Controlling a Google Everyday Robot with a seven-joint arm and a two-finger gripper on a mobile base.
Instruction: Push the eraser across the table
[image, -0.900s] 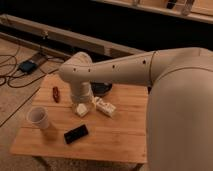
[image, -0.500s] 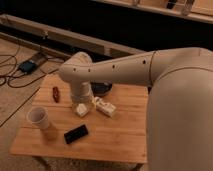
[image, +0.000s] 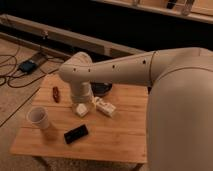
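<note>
The eraser (image: 76, 134) is a flat black block lying at an angle on the front part of the bamboo table (image: 125, 142), just right of a paper cup (image: 39, 119). The big white arm reaches in from the right and bends down over the middle of the table. My gripper (image: 81, 103) hangs at the end of it, behind the eraser and right over a small white cube-like block (image: 81, 110). It is well apart from the eraser.
A white oblong carton (image: 105, 107) lies just right of the cube. A small red object (image: 56, 94) sits near the table's left edge. A dark round thing (image: 102, 89) stands behind the arm. Cables and a power brick (image: 29, 65) lie on the floor to the left.
</note>
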